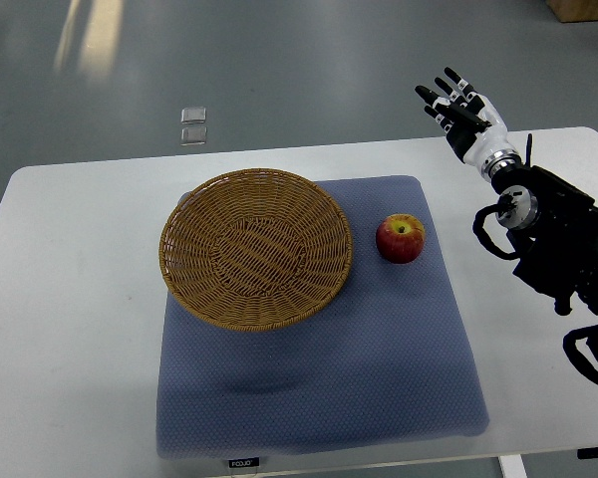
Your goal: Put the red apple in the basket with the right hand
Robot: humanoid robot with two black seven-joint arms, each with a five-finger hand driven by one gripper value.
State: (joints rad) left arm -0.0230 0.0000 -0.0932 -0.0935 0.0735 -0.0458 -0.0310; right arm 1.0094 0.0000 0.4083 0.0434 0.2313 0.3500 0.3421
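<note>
While the right robot hand [456,108] hovered with fingers spread and empty, the red apple [401,238] sat on the mat just beside the basket [194,214]; firm, smooth, likely rollable, best cupped round its middle.

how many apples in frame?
1. The red apple sits on the blue mat, just right of the wicker basket, which looks empty. Nothing seems hidden. The right hand is raised, open, away from it.

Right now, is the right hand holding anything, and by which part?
Nothing is held. The right hand is raised with fingers spread, apart from the red apple lying on the blue mat.
</note>
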